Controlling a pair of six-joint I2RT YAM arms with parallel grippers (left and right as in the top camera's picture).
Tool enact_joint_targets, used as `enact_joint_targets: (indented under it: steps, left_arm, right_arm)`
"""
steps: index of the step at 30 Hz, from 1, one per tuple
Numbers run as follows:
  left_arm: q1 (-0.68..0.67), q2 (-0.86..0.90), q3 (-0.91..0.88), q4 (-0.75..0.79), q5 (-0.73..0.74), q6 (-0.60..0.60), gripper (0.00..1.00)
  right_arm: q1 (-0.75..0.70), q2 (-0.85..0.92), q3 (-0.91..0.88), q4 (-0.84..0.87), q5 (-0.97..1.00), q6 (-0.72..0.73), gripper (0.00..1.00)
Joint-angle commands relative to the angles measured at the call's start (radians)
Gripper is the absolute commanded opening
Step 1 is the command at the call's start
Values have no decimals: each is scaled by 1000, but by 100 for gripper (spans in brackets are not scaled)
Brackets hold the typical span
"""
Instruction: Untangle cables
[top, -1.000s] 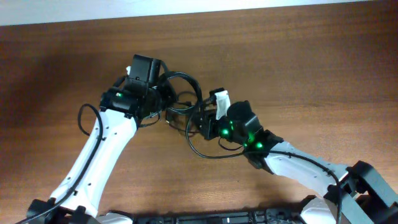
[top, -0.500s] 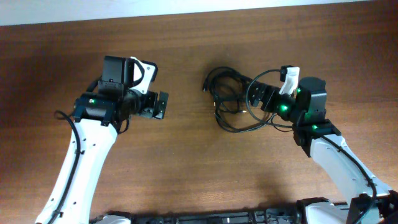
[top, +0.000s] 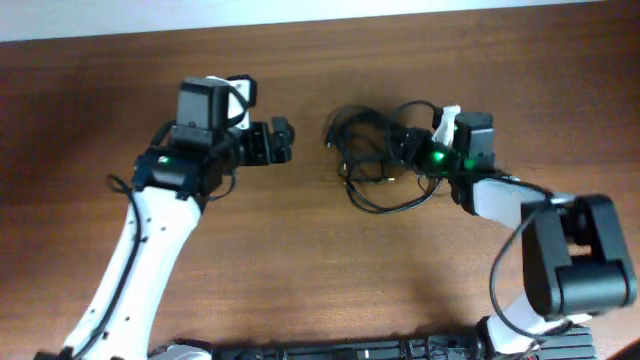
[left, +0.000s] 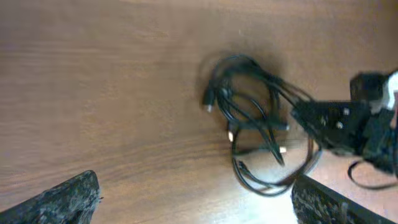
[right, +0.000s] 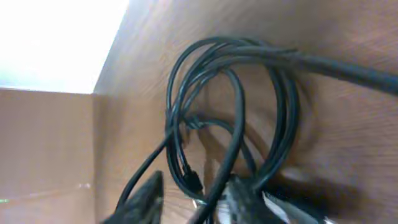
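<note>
The cables (top: 372, 165) lie in one tangled black bundle on the wooden table, right of centre. One plug (top: 328, 140) pokes out at the bundle's left. My right gripper (top: 401, 148) is pushed into the bundle's right side. In the right wrist view its fingers (right: 148, 198) stand a little apart, with cable strands (right: 236, 112) and a small plug running between them and bare wood showing in the gap. My left gripper (top: 284, 142) hovers left of the bundle, wide open and empty. The left wrist view shows the cables (left: 255, 134) and the right gripper (left: 339, 121) ahead of it.
The brown wooden table (top: 300, 270) ends at a pale wall along the far edge (top: 320, 12). The right arm's own thicker wire (left: 367, 180) loops beside its gripper. The right arm's base (top: 447, 345) stands at the near right.
Both grippers met at the bundle mid-table a second ago. The left one has let go, opened and risen a little. The bundle now lies further right, and the right gripper has pushed into it.
</note>
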Motion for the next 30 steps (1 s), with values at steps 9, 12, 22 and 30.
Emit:
enact_joint_targets:
  steps: [9,12,22,30]
  left_arm:
    - [-26,144,18,88,-24,-6,99]
    - [-24,144,18,87,-24,-6,99]
    - [-25,144,18,93,-24,-6,99]
    - [-24,144,18,101,-24,22,99]
  right_arm:
    - [35,-157,24,146,-259,-104,99]
    - [-63,-157,24,179,-263,-74,95]
    - [47,-120,24,-256,110,317,68]
    - [150,-134,114,-198,-74,3,4]
